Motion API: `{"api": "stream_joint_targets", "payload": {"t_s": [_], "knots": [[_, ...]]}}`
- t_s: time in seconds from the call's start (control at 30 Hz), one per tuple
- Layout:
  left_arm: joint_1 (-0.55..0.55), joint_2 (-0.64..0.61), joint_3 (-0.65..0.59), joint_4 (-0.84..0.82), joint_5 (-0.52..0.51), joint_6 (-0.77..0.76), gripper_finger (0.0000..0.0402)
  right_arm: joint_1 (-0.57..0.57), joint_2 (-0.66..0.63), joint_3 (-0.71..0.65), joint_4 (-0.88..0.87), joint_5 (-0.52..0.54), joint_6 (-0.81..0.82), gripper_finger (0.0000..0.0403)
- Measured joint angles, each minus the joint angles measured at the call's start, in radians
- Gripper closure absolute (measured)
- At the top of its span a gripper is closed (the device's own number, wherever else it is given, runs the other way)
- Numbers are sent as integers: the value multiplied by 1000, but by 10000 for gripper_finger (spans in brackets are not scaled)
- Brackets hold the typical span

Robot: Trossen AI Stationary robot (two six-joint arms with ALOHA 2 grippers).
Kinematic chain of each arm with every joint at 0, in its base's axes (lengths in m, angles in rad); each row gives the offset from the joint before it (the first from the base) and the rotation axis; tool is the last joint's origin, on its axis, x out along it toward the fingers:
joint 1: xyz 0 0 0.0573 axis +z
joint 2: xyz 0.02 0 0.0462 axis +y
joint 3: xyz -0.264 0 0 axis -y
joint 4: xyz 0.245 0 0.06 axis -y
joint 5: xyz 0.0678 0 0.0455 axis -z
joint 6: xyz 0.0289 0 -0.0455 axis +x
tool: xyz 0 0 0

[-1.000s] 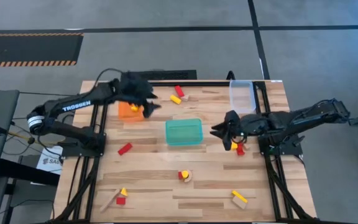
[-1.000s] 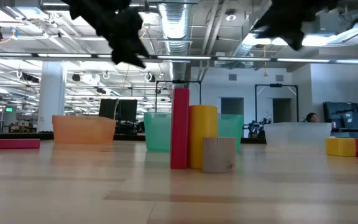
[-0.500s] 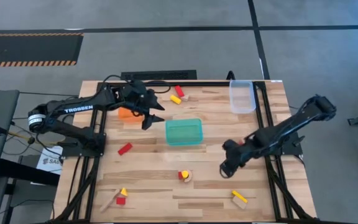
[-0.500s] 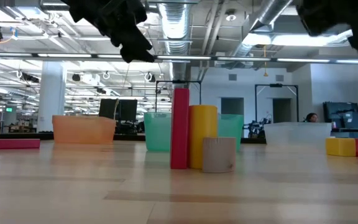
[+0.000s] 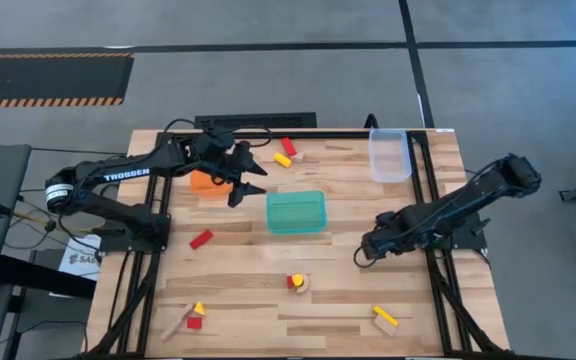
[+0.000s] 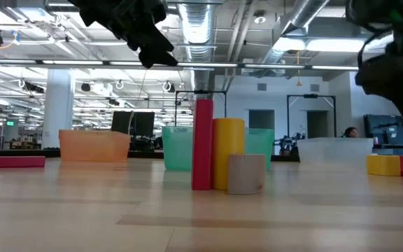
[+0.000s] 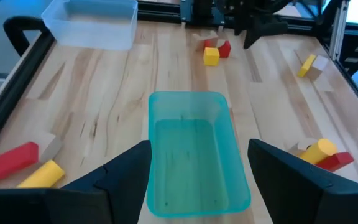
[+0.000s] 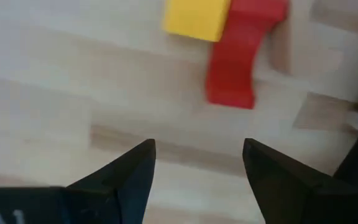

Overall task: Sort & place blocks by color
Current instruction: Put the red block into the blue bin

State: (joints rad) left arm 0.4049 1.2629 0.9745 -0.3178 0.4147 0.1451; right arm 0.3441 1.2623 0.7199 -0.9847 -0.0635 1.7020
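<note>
Blocks scattered over the table, none held by either gripper.

A yellow cube and a red block lie touching on the wood just ahead of the right gripper, whose fingers are spread apart and empty, low over the table on the right side. A red bar, a yellow cylinder and a pale wooden cylinder stand together mid-table. The left gripper hangs partly open and empty beside the orange tray, facing the teal tray. A clear tray sits at the far right corner.
</note>
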Motion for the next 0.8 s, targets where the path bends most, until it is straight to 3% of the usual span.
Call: {"api": "stream_joint_targets", "payload": {"t_s": [0.23,0.53,0.8], "knots": [[0,0,0,-5,-32,-69,148,-66,-27,-72,0,13,-35,131],[-1,0,1,-7,-61,-133,148,-145,-14,-175,141,13,-125,131],[-1,0,1,-7,-80,-150,148,-161,-14,-188,210,8,-133,132]]}}
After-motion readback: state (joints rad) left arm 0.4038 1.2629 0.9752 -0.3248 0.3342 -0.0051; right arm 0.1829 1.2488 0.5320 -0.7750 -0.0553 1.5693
